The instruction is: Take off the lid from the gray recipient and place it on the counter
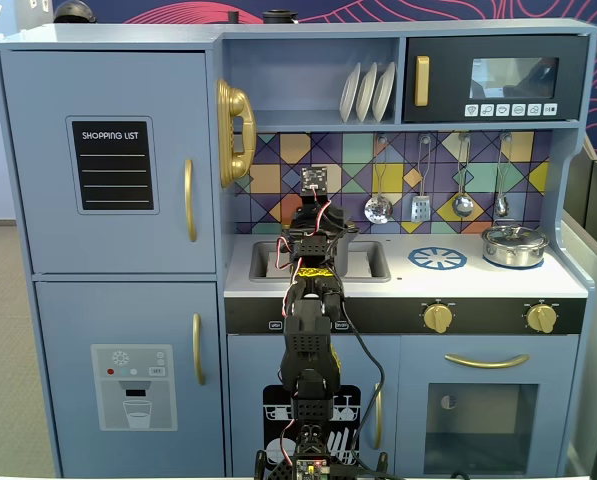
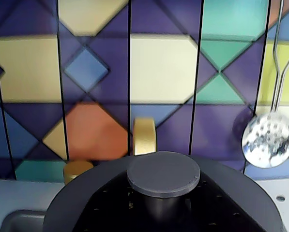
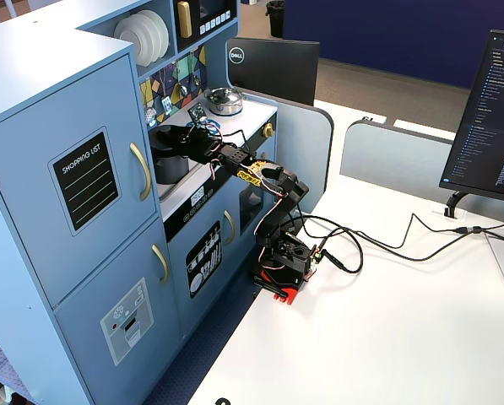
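The dark gray lid (image 2: 81,203) fills the bottom of the wrist view, with its round knob (image 2: 163,174) in the middle. My gripper (image 2: 163,205) has its black jaws on both sides of the knob's stem, shut on it. In a fixed view the gripper (image 3: 171,139) holds the lid (image 3: 163,133) right over the gray pot (image 3: 171,167), which stands in the sink. I cannot tell whether the lid still touches the pot. In the front fixed view the arm hides most of the pot (image 1: 346,250). The white counter (image 1: 478,282) with its blue burner (image 1: 437,258) lies to the right.
A shiny steel pot (image 1: 514,245) with its lid stands at the counter's right end. Utensils hang on the tiled backsplash, among them a slotted spoon (image 2: 269,140). A gold faucet (image 2: 144,137) and a gold tap knob (image 2: 78,170) stand just behind the lid.
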Available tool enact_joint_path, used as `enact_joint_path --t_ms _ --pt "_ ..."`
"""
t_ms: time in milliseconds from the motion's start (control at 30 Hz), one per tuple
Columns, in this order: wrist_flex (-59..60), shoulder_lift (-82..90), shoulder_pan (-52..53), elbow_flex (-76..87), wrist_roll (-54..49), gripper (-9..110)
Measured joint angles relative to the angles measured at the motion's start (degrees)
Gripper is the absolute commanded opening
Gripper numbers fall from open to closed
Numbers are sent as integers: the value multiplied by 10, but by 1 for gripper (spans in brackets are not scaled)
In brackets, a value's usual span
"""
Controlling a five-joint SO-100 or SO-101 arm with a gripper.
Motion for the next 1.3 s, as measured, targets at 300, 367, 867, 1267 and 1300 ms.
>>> enact_joint_path --t_ms 300,367,867,1267,1300 --pt "10 11 68 -17 0 0" --pt "11 18 89 -20 -1 0" --pt "-21 25 288 43 21 0" --pt "-142 -31 305 120 23 0" --pt "-148 -39 305 120 23 0"
